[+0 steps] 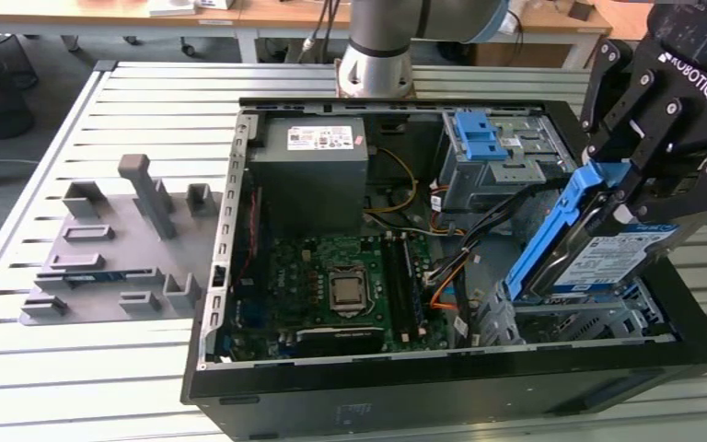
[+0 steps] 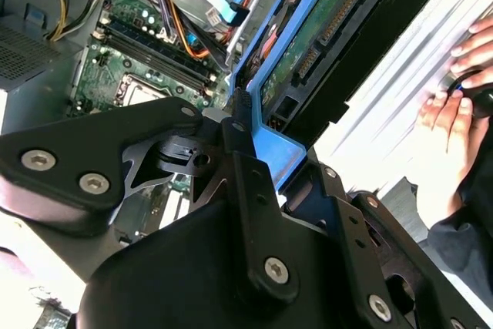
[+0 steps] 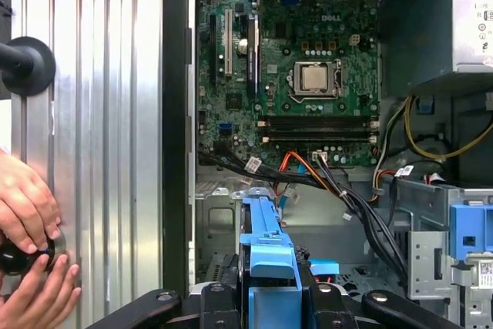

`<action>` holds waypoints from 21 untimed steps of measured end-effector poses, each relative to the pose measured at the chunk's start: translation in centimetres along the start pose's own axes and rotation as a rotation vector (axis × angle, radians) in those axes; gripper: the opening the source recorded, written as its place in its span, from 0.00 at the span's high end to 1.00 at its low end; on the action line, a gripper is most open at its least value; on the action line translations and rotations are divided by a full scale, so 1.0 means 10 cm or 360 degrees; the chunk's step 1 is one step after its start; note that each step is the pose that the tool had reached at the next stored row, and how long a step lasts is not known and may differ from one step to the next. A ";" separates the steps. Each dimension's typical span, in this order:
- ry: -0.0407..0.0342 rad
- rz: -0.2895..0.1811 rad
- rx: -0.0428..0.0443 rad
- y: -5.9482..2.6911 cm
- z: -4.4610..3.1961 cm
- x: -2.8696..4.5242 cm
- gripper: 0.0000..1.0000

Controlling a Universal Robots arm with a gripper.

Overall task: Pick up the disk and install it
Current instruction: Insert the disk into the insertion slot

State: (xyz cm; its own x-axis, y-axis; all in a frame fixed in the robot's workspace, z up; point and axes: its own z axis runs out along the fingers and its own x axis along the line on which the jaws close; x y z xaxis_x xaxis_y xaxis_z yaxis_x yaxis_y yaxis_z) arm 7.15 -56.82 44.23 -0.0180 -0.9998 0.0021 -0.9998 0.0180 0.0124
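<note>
One black gripper (image 1: 620, 184), in the exterior view, clamps the blue-framed silver metal disk (image 1: 602, 256), tilted steeply above the four-o'clock corner of the open black computer case (image 1: 452, 391). Both wrist views show its fingers (image 2: 246, 167) pinching the blue frame (image 3: 266, 256), green motherboard (image 3: 308, 75) beyond.

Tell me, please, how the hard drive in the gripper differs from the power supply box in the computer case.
The hard drive is tilted on edge, clamped in the gripper; the power supply sits flat inside the case. The hard drive is slim; the power supply is a bulkier box. The hard drive has a blue carrier frame; the power supply is plain grey with a white sticker. Both are rectangular and labelled.
</note>
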 end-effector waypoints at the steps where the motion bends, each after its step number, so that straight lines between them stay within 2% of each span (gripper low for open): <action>1: 0.0000 0.0000 0.0000 -0.001 0.006 0.000 0.64; 21: 0.0006 -0.0001 0.0000 -0.010 0.113 0.000 0.64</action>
State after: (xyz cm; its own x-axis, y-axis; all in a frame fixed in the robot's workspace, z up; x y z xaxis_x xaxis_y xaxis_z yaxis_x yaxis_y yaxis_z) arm 7.23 -56.82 43.11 -0.0176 -0.9998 0.0058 -0.9998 0.0177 0.0123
